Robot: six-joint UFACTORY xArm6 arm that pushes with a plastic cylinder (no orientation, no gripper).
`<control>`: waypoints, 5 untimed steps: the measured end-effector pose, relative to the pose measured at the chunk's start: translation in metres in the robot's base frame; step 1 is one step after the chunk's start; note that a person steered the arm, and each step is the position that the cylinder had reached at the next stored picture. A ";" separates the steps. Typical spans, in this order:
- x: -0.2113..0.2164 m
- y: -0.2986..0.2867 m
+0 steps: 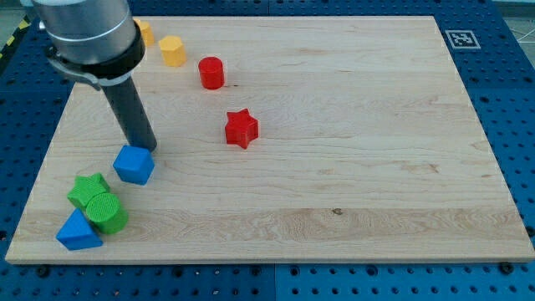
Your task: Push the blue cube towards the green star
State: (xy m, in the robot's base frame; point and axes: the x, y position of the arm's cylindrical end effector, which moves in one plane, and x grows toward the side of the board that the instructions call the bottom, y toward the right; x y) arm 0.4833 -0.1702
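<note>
My tip (147,147), a bare rod that grips nothing, rests at the upper right edge of the blue cube (134,164) in the lower left of the frame, seemingly touching it. Just below and to the left sits the green star (87,189), crowded by a green cylinder (106,211) and a blue wedge-shaped block (78,232). Because the contact is off-centre, the cube could turn and slide past, or a firm shove could scatter that cluster.

Pale wooden board (334,167) lies on blue perforated table (510,100).
</note>
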 end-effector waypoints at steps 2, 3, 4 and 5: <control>0.025 0.013; 0.034 0.019; 0.042 0.028; 0.038 0.040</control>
